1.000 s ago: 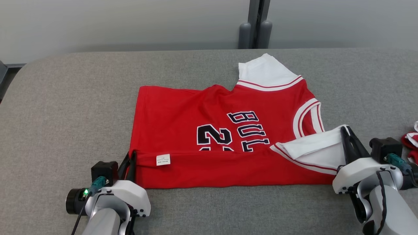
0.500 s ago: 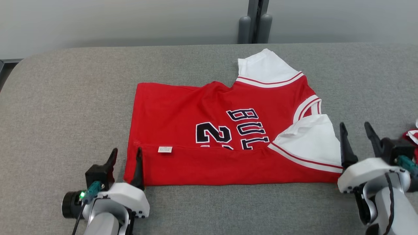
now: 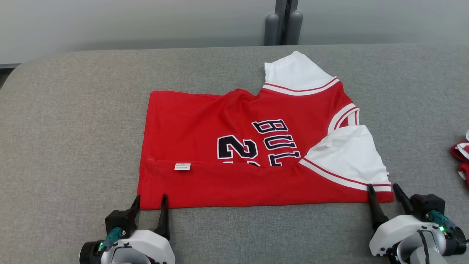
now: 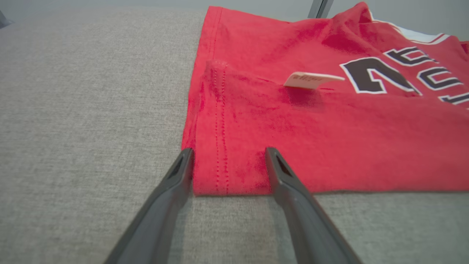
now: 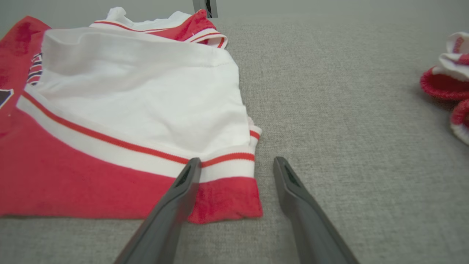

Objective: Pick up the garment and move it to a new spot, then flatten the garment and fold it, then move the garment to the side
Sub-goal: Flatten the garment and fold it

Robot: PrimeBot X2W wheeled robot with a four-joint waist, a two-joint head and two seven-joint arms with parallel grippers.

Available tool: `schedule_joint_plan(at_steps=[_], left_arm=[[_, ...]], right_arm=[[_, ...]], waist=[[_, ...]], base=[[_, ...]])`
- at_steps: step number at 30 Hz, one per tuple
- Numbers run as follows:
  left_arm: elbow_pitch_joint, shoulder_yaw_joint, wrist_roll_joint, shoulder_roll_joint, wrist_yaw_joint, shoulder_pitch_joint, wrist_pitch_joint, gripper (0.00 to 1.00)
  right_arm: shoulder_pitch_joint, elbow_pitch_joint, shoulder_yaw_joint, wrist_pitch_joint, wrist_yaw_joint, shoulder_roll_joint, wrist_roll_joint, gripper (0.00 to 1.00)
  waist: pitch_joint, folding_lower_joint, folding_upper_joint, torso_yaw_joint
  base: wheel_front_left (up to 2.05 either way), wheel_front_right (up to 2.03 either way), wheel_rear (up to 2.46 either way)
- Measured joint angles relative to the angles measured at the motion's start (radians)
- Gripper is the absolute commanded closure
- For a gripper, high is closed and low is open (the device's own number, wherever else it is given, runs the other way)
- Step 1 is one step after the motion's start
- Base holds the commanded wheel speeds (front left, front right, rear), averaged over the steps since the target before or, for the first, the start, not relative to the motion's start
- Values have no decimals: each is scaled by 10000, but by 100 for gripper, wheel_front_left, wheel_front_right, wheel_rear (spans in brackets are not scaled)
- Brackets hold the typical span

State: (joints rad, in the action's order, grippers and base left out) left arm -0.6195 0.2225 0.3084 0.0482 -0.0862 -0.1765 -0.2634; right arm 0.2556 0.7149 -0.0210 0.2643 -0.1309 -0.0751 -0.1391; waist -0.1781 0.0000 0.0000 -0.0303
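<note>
The red basketball jersey (image 3: 234, 146) lies flat near the middle of the grey fabric-covered tabletop (image 3: 73, 110), turned sideways with its collar end toward the robot's right. Its near long edge is folded up over the front. The fold forms a red band that covers the lower part of the black, white-edged number and letters, and a small white label (image 3: 182, 167) sits on the band near its left end. One white sleeve (image 3: 348, 157) with red and white trim lies folded over the near right part of the body. The other white sleeve (image 3: 296, 73) sticks out at the far edge.

The left gripper (image 3: 150, 198) is at the jersey's near left corner with its fingers spread apart and nothing clamped. In the left wrist view the stitched corner sits between the two tips, one finger just beside the left edge and the other over the near edge. The right gripper (image 3: 383, 187) is at the near right corner, also spread and gripping nothing. In the right wrist view one finger overlaps the striped hem and the other is over bare tabletop just beyond the cloth.

Well apart at the right edge lies a bunched red-and-white cloth (image 3: 461, 157). Behind the tabletop, two grey posts (image 3: 282, 25) stand against a pale wall.
</note>
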Motion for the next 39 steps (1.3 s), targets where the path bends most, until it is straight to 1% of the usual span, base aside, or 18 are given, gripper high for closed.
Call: schedule_joint_plan(at_steps=[2, 3, 4, 5, 6, 7, 11, 12, 13, 14, 15, 18, 28, 34, 35, 36, 37, 39], left_arm=[[-148, 6, 17, -4, -36, -174, 0, 0], [-272, -21, 48, 0, -48, -256, 0, 0], [-433, -31, 65, 2, -86, -323, -4, 0], [-575, -31, 107, 2, -92, -360, -12, 0], [-719, -6, 159, 2, -104, -403, -23, 0], [-844, 21, 219, 0, -105, -460, -38, 0], [-1448, 169, 600, 10, 12, -735, -98, 0], [-1546, 207, 648, 13, 67, -771, -102, 44], [-1632, 245, 700, 19, 79, -790, -100, 44], [-1659, 297, 717, 21, 130, -800, -100, 97], [-1693, 359, 706, 31, 163, -798, -94, 100], [-1703, 430, 654, 8, 249, -648, -38, 100], [-1691, 144, 111, -44, 412, 1030, -12, 100], [-1831, -98, 35, -54, 426, 1563, -27, 100], [-1797, -123, 4, -58, 426, 1570, -27, 78], [-1697, -167, 0, -65, 424, 1578, -25, 7], [-1521, -222, 10, -65, 424, 1587, -10, 0], [-924, -330, -81, 2, 405, 1538, -8, 0]], right_arm=[[207, 282, 79, 8, 0, 10, -35, 2], [315, 416, 132, 17, 0, 8, -40, 7], [417, 587, 178, 21, 0, 4, -48, 33], [503, 734, 209, 35, -2, 8, -107, 60], [570, 800, 249, 36, -2, 17, -128, 66], [631, 884, 314, 35, -4, 29, -132, 100], [736, 1095, 433, 48, -31, 58, -305, 100], [735, 1085, 433, 46, -31, 58, -326, 100], [732, 1053, 433, 44, -31, 58, -368, 100], [722, 1014, 424, 27, -31, 48, -395, 100], [678, 968, 410, 15, -31, 33, -420, 100], [407, 878, 359, 4, -29, 19, -483, 100], [-1169, 685, 384, 0, -29, 58, -867, 100], [-1882, 648, 614, 0, -29, 92, -1150, 100], [-1893, 640, 596, 0, -29, 90, -1183, 74], [-1891, 560, 533, 0, -29, 84, -1189, 22], [-1873, 470, 479, 0, -27, 63, -1185, 0], [-1780, 265, 293, 0, 0, -12, -1152, 0]], waist=[[-80, 0, 0, -20], [-110, 0, 0, -25], [-133, 0, 0, -27], [-141, 0, 0, -24], [-144, 0, 0, -21], [-145, 0, 0, -19], [-109, 0, 0, 27], [-83, 0, 0, 40], [-41, 1, 0, 51], [12, 0, 0, 61], [83, 0, 0, 69], [385, 0, 0, 89], [1836, 0, 0, 109], [2143, 0, 0, 54], [2120, 0, 0, 52], [2085, 0, 0, 49], [2040, 0, 0, 45], [1920, 1, 0, 25]], base=[[0, 0, 0], [0, 0, 0], [0, 0, 0], [0, 0, 0], [0, 0, 0], [0, 0, 0], [0, 0, 0], [0, 0, 0], [0, 0, 0], [0, 0, 0], [0, 0, 0], [0, 0, 0], [0, 0, 0], [0, 0, 0], [0, 0, 0], [0, 0, 0], [0, 0, 0], [0, 0, 0]])
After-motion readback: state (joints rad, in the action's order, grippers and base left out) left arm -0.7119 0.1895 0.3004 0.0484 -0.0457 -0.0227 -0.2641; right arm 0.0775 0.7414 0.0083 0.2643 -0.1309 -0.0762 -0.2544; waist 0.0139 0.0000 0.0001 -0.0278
